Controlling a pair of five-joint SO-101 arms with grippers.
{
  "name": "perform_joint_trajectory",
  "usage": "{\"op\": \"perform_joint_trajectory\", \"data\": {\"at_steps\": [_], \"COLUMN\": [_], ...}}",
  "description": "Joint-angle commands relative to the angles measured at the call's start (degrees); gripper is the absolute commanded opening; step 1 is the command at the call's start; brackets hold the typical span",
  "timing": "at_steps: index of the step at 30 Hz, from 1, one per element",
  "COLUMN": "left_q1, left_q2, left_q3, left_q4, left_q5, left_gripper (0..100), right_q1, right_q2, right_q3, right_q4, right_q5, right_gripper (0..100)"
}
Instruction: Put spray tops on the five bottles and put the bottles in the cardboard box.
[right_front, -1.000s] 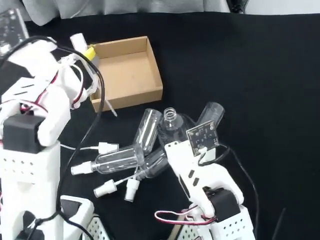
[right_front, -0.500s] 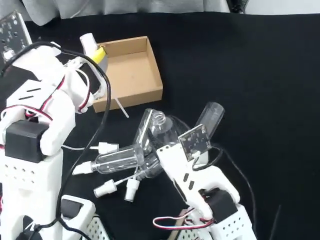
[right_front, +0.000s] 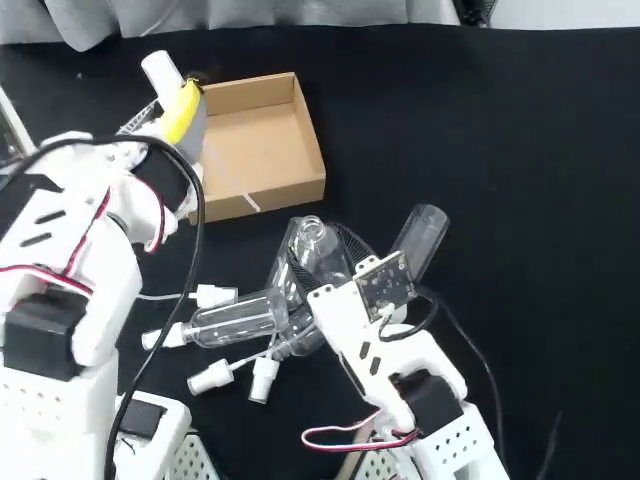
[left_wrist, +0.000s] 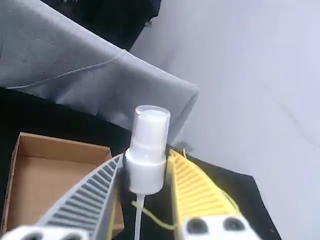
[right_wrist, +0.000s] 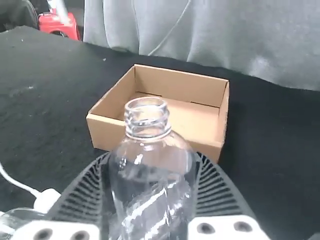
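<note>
Matt brown cardboard box (right_front: 260, 140); clear glossy plastic bottle (right_wrist: 150, 185); smooth white plastic spray top (left_wrist: 147, 150); ridged matt plastic left gripper (left_wrist: 145, 167), grey and yellow; black matt cloth table cover (right_front: 500, 130), slightly fuzzy.

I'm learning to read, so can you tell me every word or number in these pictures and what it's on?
No words, numbers or signs can be read.
Brown cardboard box: plain, no print.
Clear plastic bottle held in the right gripper: no label.
White spray top held in the left gripper: blank.
Small dark circuit board on the right arm: any marks too small to read.
</note>
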Motion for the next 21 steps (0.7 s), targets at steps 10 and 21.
{"op": "perform_joint_trajectory", "data": {"at_steps": [10,21], "left_q1": [4.6,7.5], "left_q2": [-11.3,-11.8], "left_q3": [16.4,18.9], "left_q4": [-14.2,-14.1], "left_q5": [0.5,0.3], "left_gripper": [3,3], "right_q1": [-4.8,-4.8], "right_q2": [-6.1,-6.1], "right_q3": [2.0,2.0], "right_q4": [-5.8,-5.8], "right_q5": [4.8,4.9], "right_gripper": [6.3,6.4]}}
